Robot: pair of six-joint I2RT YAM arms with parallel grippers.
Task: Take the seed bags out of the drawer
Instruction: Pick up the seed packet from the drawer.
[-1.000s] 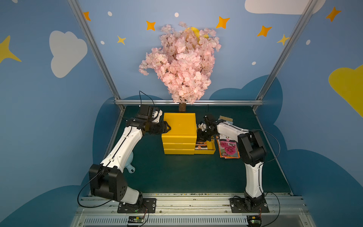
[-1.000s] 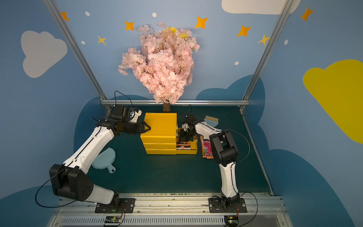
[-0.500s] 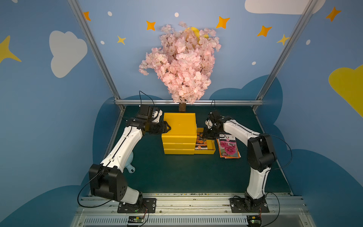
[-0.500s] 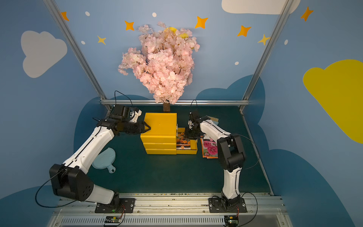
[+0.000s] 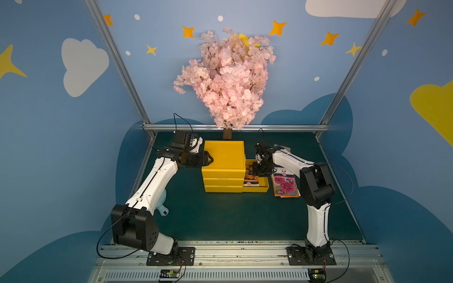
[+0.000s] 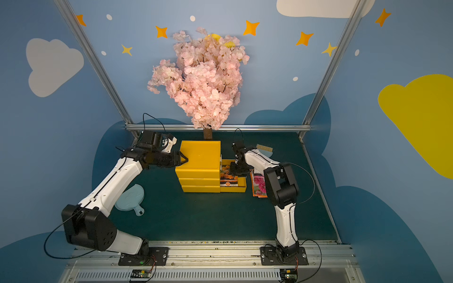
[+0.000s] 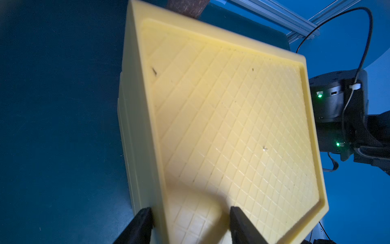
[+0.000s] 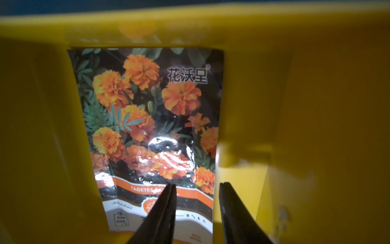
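Drawer (image 5: 256,190) of yellow cabinet (image 5: 224,154) pulled open; orange-flower seed bag (image 8: 147,118) laid inside, under parted, empty right gripper (image 8: 197,184). Magenta seed bag (image 5: 284,185) laid beside on green mat (image 5: 220,215). Left gripper (image 7: 191,209) astride cabinet corner, grip undetermined.

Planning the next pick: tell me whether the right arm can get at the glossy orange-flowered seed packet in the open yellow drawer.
Probably yes. The right gripper hangs open over the seed packet, nothing covers it, and the drawer stands pulled out, though its walls leave little room.
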